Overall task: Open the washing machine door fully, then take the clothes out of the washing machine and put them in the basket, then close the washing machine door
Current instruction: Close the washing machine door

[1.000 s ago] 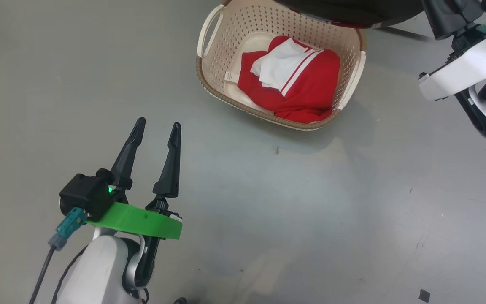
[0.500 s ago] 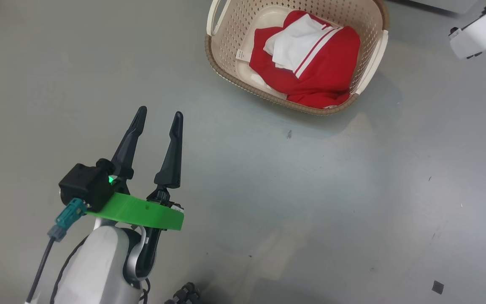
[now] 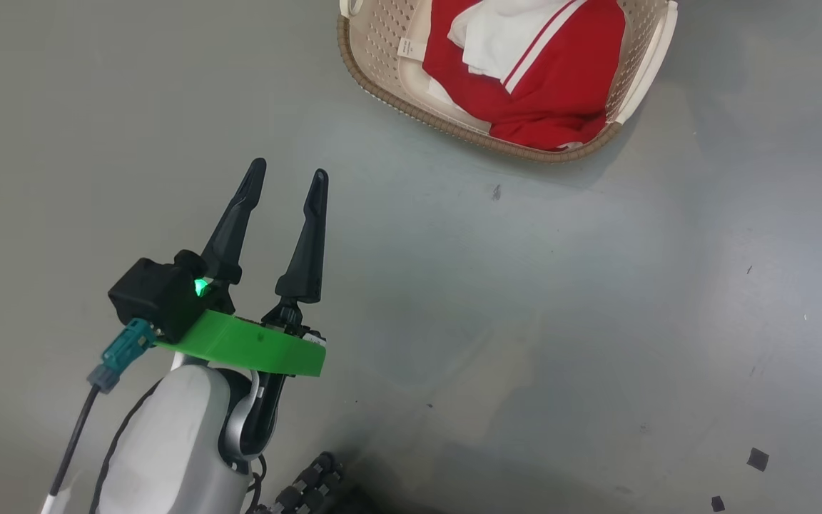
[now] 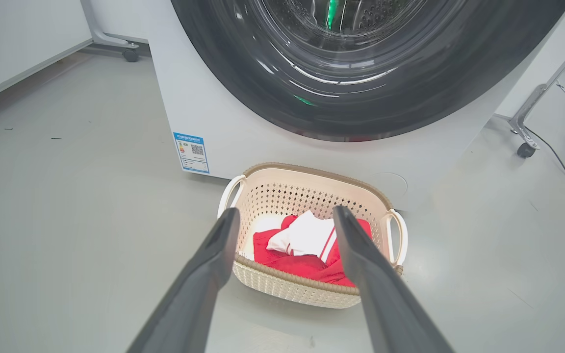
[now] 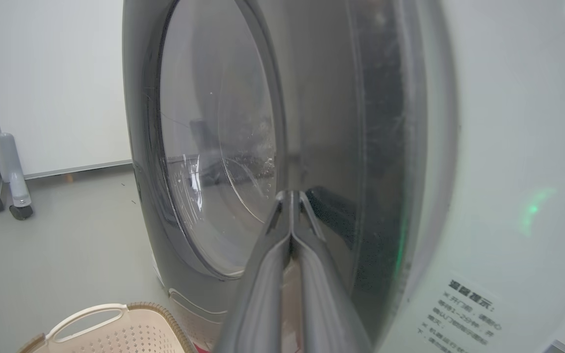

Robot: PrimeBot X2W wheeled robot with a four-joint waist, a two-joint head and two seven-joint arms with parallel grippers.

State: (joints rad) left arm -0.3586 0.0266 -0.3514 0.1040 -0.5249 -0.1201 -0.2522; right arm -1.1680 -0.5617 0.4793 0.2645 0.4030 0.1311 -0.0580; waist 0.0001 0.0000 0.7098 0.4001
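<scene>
Grey floor (image 3: 525,321) holds the basket (image 4: 312,169) of clothes (image 3: 554,93) before the washing machine (image 4: 243,127); left gripper (image 3: 290,168) hangs spread, empty; right gripper (image 5: 291,193), pinched together, sits beside the washing machine door (image 5: 214,147).

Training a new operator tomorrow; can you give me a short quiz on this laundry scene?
1. True or false: the left gripper with two long dark fingers grips a garment.
2. Where do the bright red and white clothes lie? A) on the grey floor B) in the cream perforated plastic basket C) in the left gripper
3. Fill in: the right gripper, by the round glass washing machine door, is ____.
Key: 1 false, it is open and empty; 2 B; 3 shut.
</scene>
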